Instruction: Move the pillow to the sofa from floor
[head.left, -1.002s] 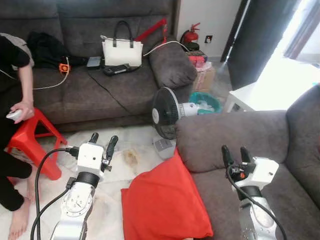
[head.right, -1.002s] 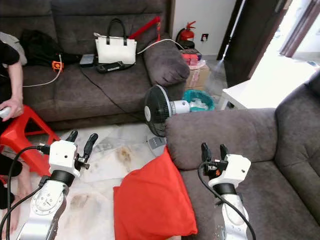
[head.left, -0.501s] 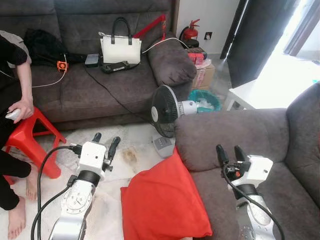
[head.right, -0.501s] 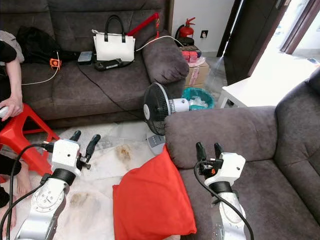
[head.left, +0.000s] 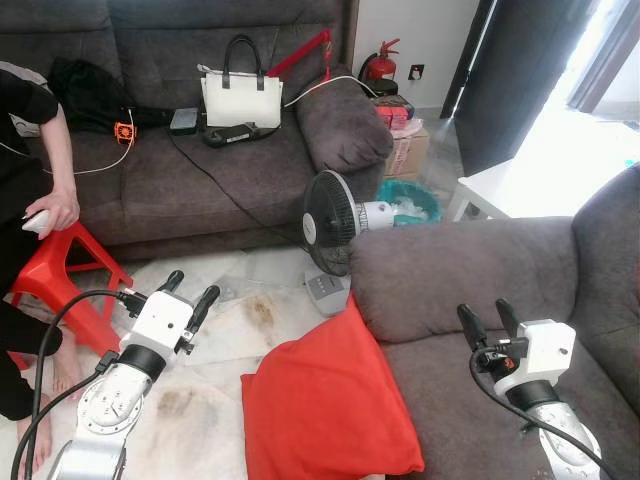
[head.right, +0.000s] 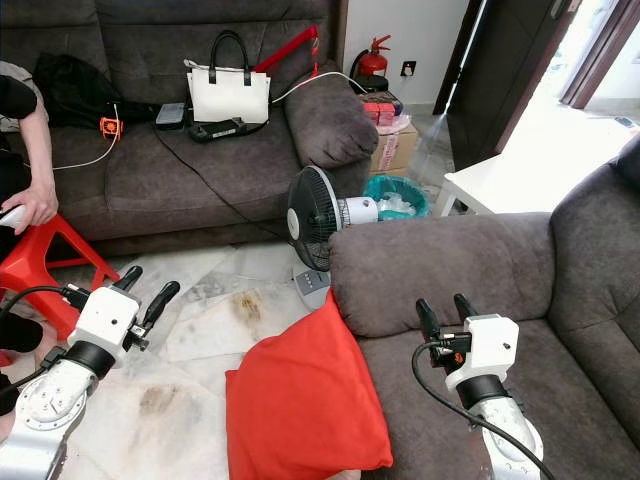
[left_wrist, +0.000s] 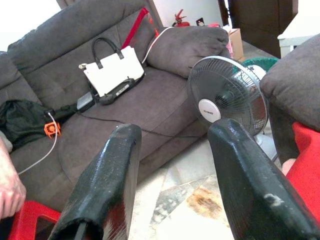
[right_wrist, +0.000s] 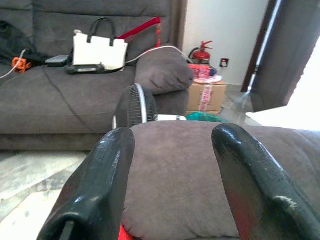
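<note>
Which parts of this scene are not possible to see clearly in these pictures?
- Red pillow: its lower edge is cut off by the bottom of the left eye view, so how it rests on the floor cannot be told.
- Person: mostly cut off by the left edge.
- What the person's hand holds: too small to identify.
- Box beside the far sofa: label too small to read.

One red pillow (head.left: 325, 410) lies on the floor between two grey sofas (head.left: 180, 180) (head.left: 520, 290). There is one fan (head.left: 330, 225), one white handbag (head.left: 241, 98), one red stool (head.left: 55, 270), one fire extinguisher (head.left: 382, 68) and one person (head.left: 25, 140).
</note>
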